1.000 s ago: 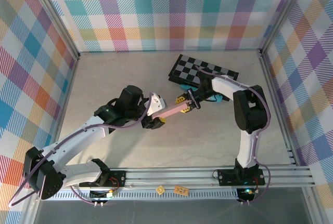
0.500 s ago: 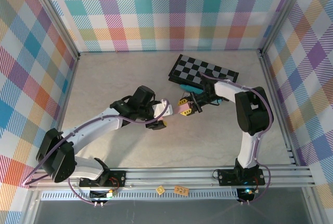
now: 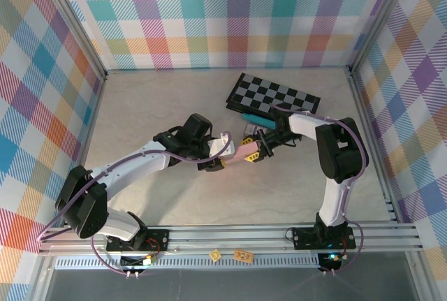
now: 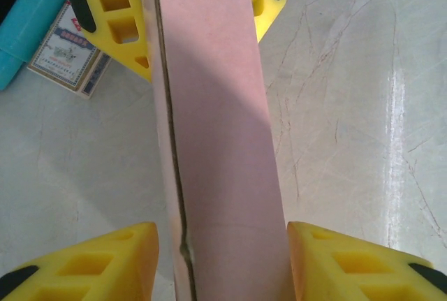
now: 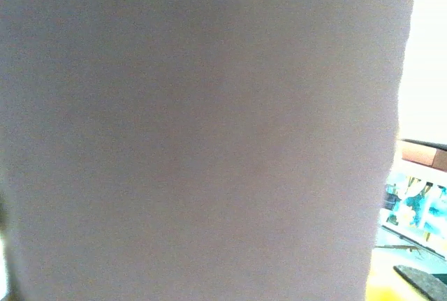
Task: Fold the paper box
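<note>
Top external view: the pale marbled table (image 3: 140, 105) carries a black-and-grey checkered board (image 3: 272, 93) at its far right. The two arms meet in front of that board, near the middle of the table. Between them runs the paper box (image 3: 243, 151), a short dusty-pink strip slanting from the left gripper (image 3: 227, 156) up to the right gripper (image 3: 253, 146).

From the left wrist, the paper box (image 4: 216, 140) is a long, narrow, matte pink panel running straight away from the camera. Its surface is plain and unprinted. A dark seam runs down its left edge where two layers of card meet, with a small nick low on that seam. A soft shadow lies on the table to its left.

The left gripper (image 4: 222, 266) has its yellow fingers (image 4: 84, 266) closing around both long edges at the near end, not yet clamping the box. At the far end the right gripper's yellow fingers (image 4: 119, 21) flank the box, gripping it.

From the right wrist, the box (image 5: 195, 133) sits close against the lens as a blurred mauve-grey face.

A small printed card pack (image 4: 66, 49) lies on the table beside a teal object (image 4: 28, 21).
</note>
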You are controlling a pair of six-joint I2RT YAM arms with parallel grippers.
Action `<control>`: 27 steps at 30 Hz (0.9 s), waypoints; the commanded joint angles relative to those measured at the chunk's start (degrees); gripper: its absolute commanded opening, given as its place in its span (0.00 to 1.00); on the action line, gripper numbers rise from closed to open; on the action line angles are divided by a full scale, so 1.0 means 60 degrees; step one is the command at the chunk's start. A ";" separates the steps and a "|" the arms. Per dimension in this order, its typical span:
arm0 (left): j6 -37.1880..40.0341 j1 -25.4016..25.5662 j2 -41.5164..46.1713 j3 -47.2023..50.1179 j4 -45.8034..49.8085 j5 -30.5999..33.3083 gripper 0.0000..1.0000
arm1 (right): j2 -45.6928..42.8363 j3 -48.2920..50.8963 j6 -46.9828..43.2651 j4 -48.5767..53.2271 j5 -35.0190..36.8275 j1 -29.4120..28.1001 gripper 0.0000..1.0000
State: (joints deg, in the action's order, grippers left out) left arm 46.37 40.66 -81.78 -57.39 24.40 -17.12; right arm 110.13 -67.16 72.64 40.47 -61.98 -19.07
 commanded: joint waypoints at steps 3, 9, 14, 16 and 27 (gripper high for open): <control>0.0251 0.0106 -0.0422 -0.0562 0.0800 -0.0633 0.49 | 0.0103 0.0079 -0.0036 0.0619 0.0875 0.0023 0.53; 0.0288 0.0065 -0.0905 -0.0928 0.1117 -0.0763 0.48 | -0.0189 -0.0534 -0.1175 0.1858 0.1813 0.0435 0.68; 0.0272 -0.0010 -0.1156 -0.1192 0.1329 -0.0988 0.49 | -0.0899 -0.1068 -0.2151 0.2939 0.2801 0.0922 0.75; 0.0234 -0.0061 -0.1259 -0.1258 0.1381 -0.1034 0.49 | -0.1191 -0.1216 -0.2463 0.3184 0.3142 0.1099 0.77; -0.0052 -0.0391 -0.1749 -0.1638 0.1470 -0.1468 0.49 | -0.2347 -0.1698 -0.3038 0.3644 0.3959 0.1241 0.80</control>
State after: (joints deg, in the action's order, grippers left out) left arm 46.02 38.85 -91.37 -65.82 31.51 -23.59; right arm 98.98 -75.44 55.81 58.96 -40.23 -11.49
